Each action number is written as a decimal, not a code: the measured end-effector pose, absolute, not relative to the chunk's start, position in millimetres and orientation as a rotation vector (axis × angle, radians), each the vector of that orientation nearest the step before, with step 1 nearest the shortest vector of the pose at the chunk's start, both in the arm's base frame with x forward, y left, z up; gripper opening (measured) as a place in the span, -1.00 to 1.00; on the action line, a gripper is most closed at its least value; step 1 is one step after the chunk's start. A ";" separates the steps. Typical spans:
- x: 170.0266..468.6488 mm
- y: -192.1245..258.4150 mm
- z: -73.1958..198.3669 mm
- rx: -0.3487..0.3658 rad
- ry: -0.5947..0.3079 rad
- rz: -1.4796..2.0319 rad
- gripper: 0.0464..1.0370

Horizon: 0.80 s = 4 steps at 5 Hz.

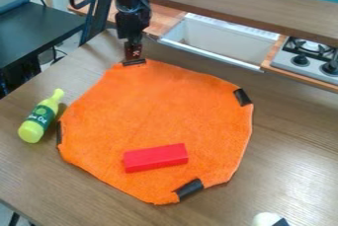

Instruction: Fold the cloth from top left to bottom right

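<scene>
Red block (155, 158) — lying flat, yellow-green bottle (41, 117) at left, stove (309, 57) — upper right

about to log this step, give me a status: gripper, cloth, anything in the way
Gripper at black-taped upper-left edge of orange cloth. Cloth spread out, not yet folded. Red block on its lower part, may obstruct the fold.

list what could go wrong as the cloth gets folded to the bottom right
- The red block lies on the cloth, so the fold may drape over it and leave a lump, or shove it along.
- The gripper is at the black patch on the cloth's top edge; a weak hold there could slip.
- The yellow-green bottle lies close to the left edge and might get nudged.
</scene>
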<state>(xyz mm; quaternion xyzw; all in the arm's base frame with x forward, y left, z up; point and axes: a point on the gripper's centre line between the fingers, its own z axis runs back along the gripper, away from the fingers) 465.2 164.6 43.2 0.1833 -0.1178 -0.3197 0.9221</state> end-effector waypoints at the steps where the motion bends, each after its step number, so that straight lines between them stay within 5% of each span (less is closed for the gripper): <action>1: 467.2 174.3 39.6 0.382 -0.230 -0.629 0.93; 4: 470.8 181.3 19.6 0.392 -0.193 -0.593 0.93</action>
